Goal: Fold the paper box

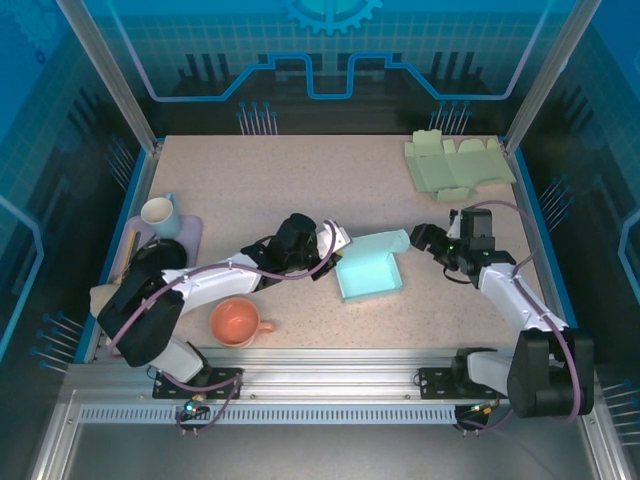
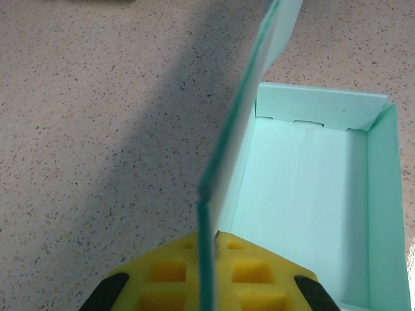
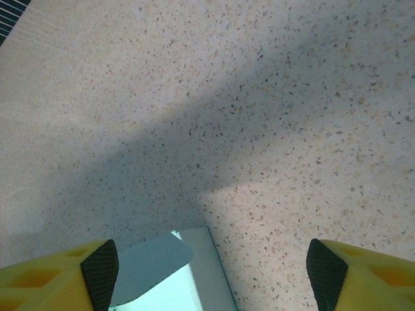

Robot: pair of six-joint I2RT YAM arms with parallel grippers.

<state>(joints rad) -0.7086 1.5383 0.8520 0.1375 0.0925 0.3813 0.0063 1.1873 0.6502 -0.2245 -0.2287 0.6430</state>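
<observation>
A teal paper box (image 1: pixel 370 272) sits open-topped near the middle of the speckled desk (image 1: pixel 260 180), between the two robot arms. Its floor and low side walls are formed, and its inside shows pale and bare in the left wrist view (image 2: pixel 305 194). One tall flap (image 2: pixel 243 123) on the box's left side stands upright and edge-on to that camera. The left fingers (image 1: pixel 338 238) are clenched on this flap's lower edge, with the thin card pinched between the yellow pads (image 2: pixel 168 275). On the far right side of the box, a rounded flap leans out toward the right arm. The right fingers (image 1: pixel 423 237) hover just beside that flap, spread wide and holding nothing. In the right wrist view, a rounded corner of the box (image 3: pixel 155 272) lies low between the parted fingers (image 3: pixel 55 275), with bare desk beyond it.

Away from the box, a stack of flat, unfolded green card blanks (image 1: pixel 455 165) lies in the far right corner of the desk. An orange mug (image 1: pixel 237 322) stands at the near edge, close to the left arm's base. A pale cup (image 1: pixel 160 212) stands on a lilac tray (image 1: pixel 192 230) at the left edge, well apart from the box.
</observation>
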